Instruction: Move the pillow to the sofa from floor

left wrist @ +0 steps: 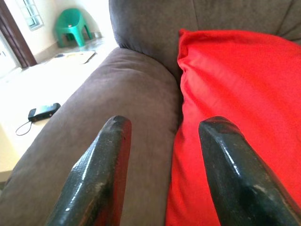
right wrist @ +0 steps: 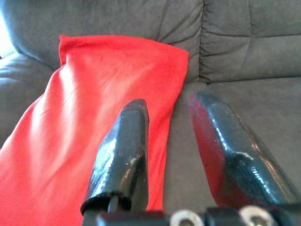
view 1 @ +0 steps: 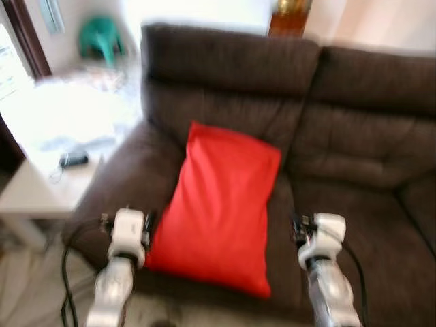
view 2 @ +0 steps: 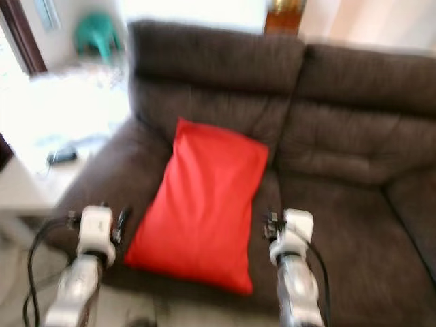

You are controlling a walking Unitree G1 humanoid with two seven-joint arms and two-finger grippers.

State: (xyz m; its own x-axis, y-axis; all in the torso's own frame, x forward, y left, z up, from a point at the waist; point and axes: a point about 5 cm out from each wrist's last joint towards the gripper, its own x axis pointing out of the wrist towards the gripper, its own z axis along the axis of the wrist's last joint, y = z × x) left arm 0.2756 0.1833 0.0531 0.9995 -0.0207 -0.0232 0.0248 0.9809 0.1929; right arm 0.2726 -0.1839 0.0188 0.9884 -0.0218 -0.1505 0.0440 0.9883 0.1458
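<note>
One soft red fabric pillow (view 1: 221,204) is seen leaning on the dark brown upholstered sofa (view 1: 354,136); left gripper (left wrist: 162,141) and right gripper (right wrist: 167,117) are spread, empty. Light, compressible; side edges are judged best grasped.

A white desk (view 1: 41,187) stands at the left in glaring light, with a small black device (view 1: 73,160) on it. Far left, a green plastic chair (view 1: 101,37) sits by pale walls and a dark door frame (view 1: 27,34).
</note>
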